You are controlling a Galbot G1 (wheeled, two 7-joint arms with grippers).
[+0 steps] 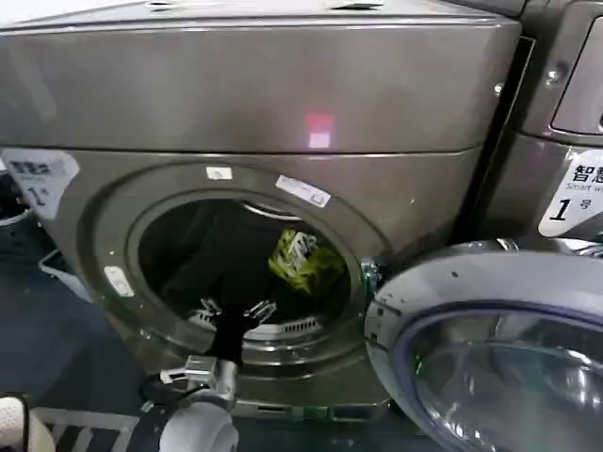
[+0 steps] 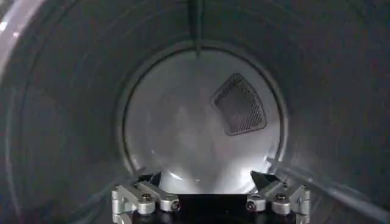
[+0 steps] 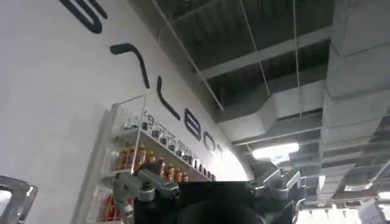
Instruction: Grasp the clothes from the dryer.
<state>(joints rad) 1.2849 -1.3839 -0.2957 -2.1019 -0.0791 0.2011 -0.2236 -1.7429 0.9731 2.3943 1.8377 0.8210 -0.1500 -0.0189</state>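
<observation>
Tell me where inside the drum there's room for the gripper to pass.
The dryer drum is bare on its left half and along the bottom, where the open left gripper sits above the lower rim. The back wall ahead of it is bare too. The right side is crowded: the clothes bunch there beside the door hinge.

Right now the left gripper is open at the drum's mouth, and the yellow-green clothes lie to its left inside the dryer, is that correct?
Not quite: in the head view the clothes lie to the right of the open left gripper, inside the dryer.
</observation>
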